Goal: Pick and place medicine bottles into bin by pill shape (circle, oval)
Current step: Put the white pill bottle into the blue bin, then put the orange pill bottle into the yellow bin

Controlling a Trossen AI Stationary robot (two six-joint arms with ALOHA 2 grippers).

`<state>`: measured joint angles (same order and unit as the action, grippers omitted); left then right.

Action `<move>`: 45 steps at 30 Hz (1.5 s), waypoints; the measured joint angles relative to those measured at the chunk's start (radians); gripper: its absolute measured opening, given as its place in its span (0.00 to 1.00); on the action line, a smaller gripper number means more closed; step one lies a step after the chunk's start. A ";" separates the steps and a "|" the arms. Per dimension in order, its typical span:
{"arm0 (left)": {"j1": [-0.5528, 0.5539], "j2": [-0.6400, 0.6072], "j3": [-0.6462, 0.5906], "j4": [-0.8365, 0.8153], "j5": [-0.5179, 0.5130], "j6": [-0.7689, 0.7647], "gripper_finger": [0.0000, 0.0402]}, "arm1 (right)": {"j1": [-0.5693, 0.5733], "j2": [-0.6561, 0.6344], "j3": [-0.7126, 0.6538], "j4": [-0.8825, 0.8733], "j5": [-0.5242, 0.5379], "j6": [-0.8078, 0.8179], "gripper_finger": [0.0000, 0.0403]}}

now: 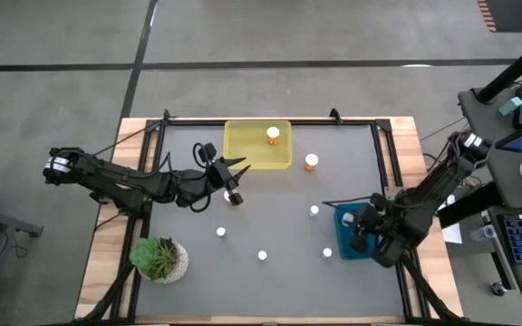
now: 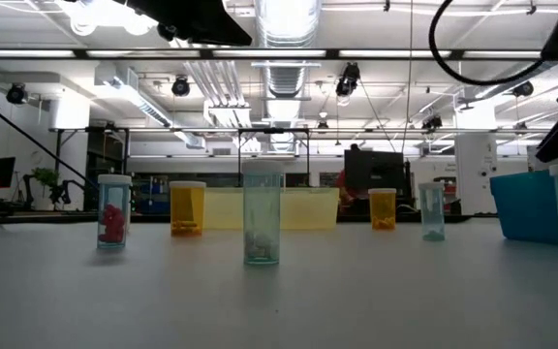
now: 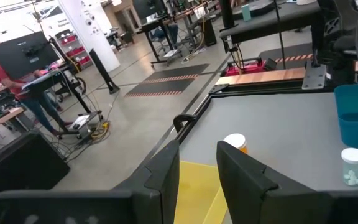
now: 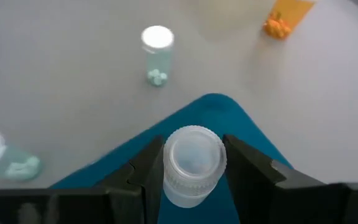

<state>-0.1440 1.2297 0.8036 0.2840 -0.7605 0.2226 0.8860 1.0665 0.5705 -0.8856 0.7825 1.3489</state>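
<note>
Left gripper [image 1: 235,180] hangs beside the yellow bin [image 1: 243,154], fingers parted and holding nothing. One orange bottle [image 1: 273,136] stands in that bin, another [image 1: 311,162] just outside. Right gripper [image 4: 194,163] clamps a clear bottle [image 4: 193,165] above the blue bin [image 4: 207,115].
</note>
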 joint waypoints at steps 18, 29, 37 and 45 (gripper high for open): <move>0.000 0.000 0.000 -0.001 0.000 0.000 0.23 | 0.000 0.176 -0.017 0.006 0.029 0.164 0.45; 0.000 0.000 0.000 -0.001 0.001 -0.006 0.23 | -0.001 0.090 -0.005 -0.027 0.026 0.178 0.62; 0.000 0.000 0.000 -0.001 0.057 -0.032 0.23 | -0.003 -0.055 0.020 -0.028 0.069 0.147 0.64; 0.000 0.000 -0.005 -0.005 0.146 -0.097 0.23 | -0.014 -0.152 0.079 0.152 0.169 -0.181 0.61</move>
<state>-0.1444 1.2297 0.7990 0.2794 -0.6147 0.1252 0.8716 0.9147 0.6496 -0.7336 0.9514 1.1684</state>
